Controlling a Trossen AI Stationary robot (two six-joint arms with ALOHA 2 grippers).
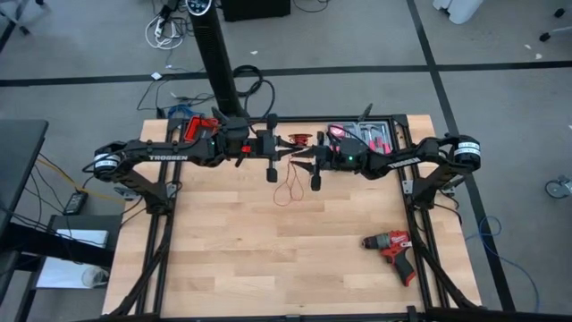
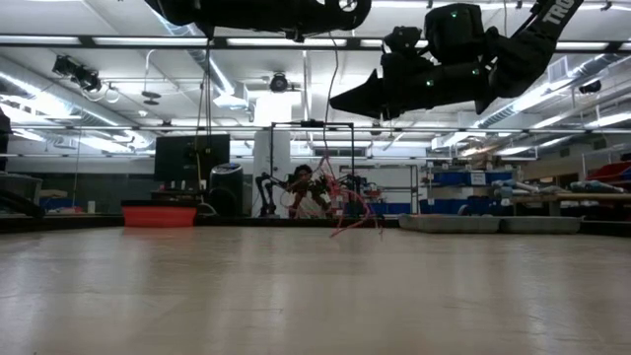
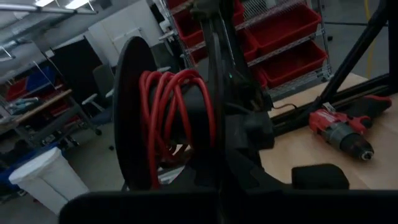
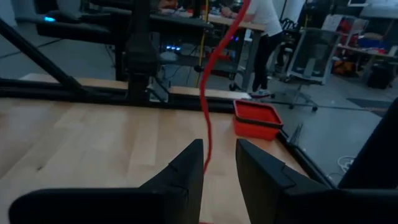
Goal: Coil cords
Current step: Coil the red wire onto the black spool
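Red wire is wound in several loops on a black spool at the left gripper [image 3: 211, 124], whose dark fingers sit pressed together at the spool's side as the left wrist view shows; from above, that gripper [image 1: 271, 154] hangs over the far middle of the wooden table [image 1: 232, 259], its arm reaching in from the left edge. From the coil the cords [image 1: 288, 186] drop as a loose red loop toward the tabletop between the two arms, and in the low view the same strand [image 2: 347, 202] dangles in a slack tangle, with whether its lowest part touches the wood too fine to tell. Just to the right, the right gripper [image 1: 315, 161] faces the left one; its wrist view shows the two fingers [image 4: 180, 177] standing apart with the red strand [image 4: 208, 106] running down into the gap between them, not visibly pinched. I judge the wire light, limp and springy: it will sag, slide through loose fingers and want to unwind, so the right gripper would do best to close on the free run just below the coil and keep gentle tension while the loops are laid. A red bin [image 4: 256, 118] sits at the table's edge, and a red drill [image 1: 391, 249] lies well apart at the near right.
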